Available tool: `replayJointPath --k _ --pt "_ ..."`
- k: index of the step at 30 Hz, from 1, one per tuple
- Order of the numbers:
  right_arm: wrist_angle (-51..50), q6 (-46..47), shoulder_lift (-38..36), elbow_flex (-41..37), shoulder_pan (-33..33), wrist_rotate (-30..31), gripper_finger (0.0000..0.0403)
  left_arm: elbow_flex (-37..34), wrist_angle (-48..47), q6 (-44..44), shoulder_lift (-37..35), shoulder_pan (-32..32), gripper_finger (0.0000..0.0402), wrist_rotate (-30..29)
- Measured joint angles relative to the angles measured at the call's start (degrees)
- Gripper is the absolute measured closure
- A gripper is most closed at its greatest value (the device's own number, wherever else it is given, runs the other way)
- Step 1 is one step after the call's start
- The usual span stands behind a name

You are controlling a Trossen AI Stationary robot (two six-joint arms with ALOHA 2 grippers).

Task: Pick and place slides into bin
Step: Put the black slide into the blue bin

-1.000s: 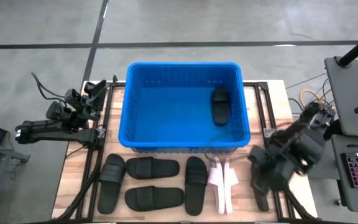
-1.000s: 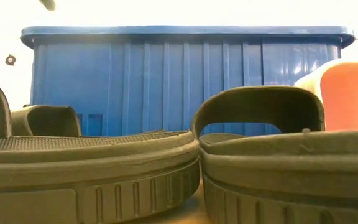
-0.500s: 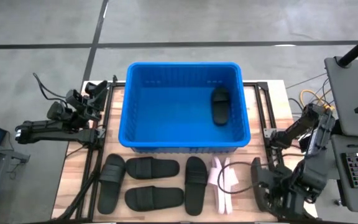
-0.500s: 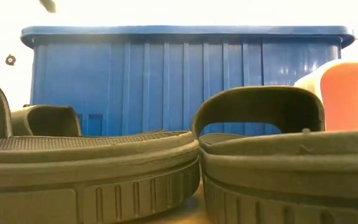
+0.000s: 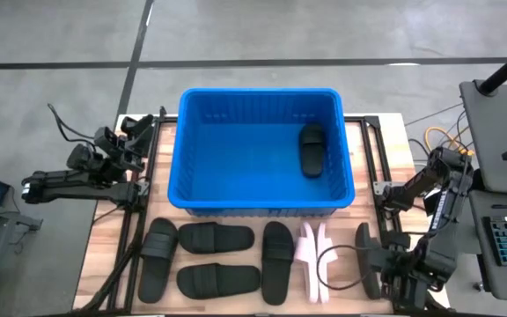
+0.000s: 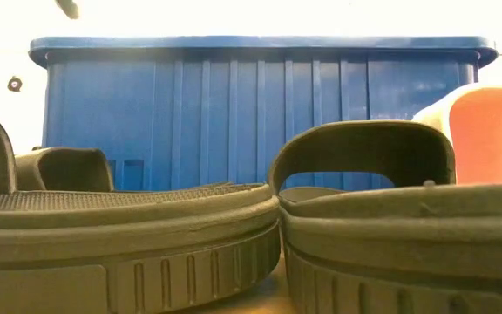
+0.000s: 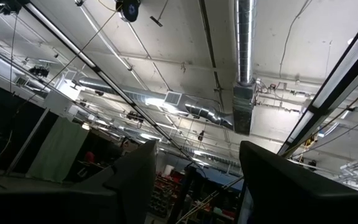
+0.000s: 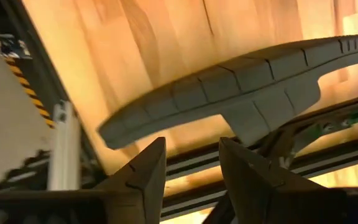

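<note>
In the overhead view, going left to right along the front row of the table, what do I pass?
Leftmost black slide → stacked pair of sideways black slides → upright black slide → pale pink slides → black slide on its edge → right gripper.

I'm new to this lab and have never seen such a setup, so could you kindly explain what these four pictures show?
It is a table robot with two dark arms, each ending in a two-finger claw. One camera looks straight down, one sits at tabletop height, and one rides on each wrist.

On the wooden table stands a large blue plastic bin with one black rubber slide inside. In front lie more black slides and a pale pink pair.

The right claw is low at the table's right edge beside another black slide, its fingers apart and holding nothing. The left claw waits at the left, open, pointing at the ceiling.
</note>
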Motion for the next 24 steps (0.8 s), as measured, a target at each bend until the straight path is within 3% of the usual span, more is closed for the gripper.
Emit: replayJointPath --k 7,24 --pt "0.26 -2.01 0.01 -4.45 2.87 0.1 0.0263 -0.1 -1.46 0.03 -0.01 0.0 0.0185 0.02" --pt "2.43 5.85 0.0 -13.8 3.17 -3.47 0.017 -0.63 -1.51 0.02 0.01 0.0 0.0185 0.04"
